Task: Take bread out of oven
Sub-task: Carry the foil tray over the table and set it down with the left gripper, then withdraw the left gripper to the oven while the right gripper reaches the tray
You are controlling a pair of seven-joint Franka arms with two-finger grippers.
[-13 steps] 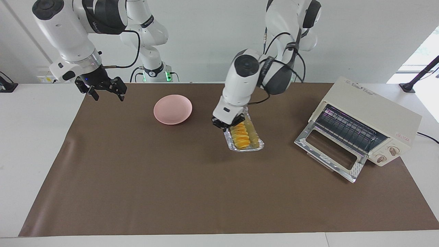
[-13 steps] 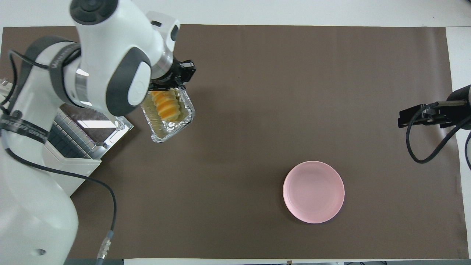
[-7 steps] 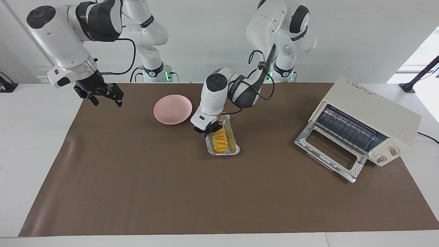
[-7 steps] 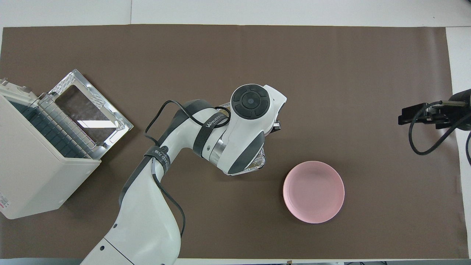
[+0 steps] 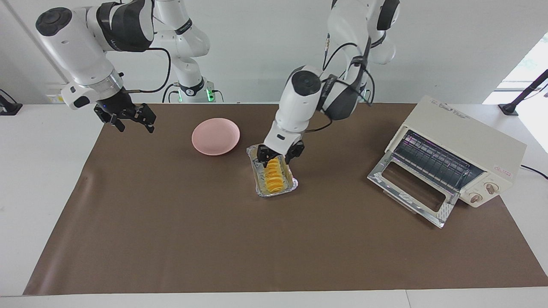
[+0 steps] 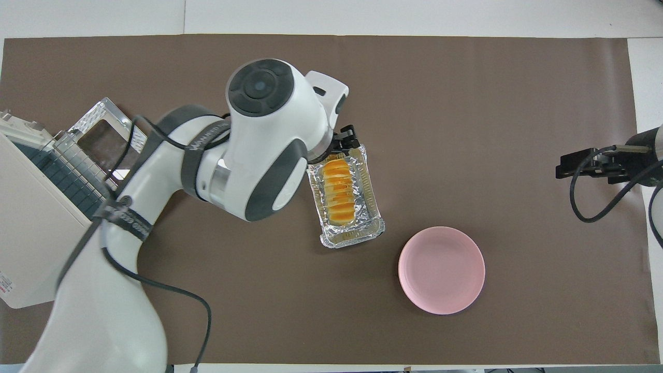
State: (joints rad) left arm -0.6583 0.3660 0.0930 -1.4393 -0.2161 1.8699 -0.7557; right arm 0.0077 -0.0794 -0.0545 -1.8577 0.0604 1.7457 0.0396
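One arm is close: the left gripper (image 5: 279, 155) hangs open over the bread's (image 5: 272, 176) end farthest from the robots. That long bread lies in the foil tray (image 5: 292, 184) mid-table, out of the oven (image 5: 454, 158). The right gripper (image 5: 130, 117) waits near the table's corner; its fingers are open and grip nothing.

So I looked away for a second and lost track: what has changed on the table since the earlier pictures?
The left pincer carried the foil tray with the bread away from the oven and set it on the mat beside the pink plate. It now hangs open over the tray's end farther from the robots. The right pincer waits at its end of the table; oven door open, plate unmoved.
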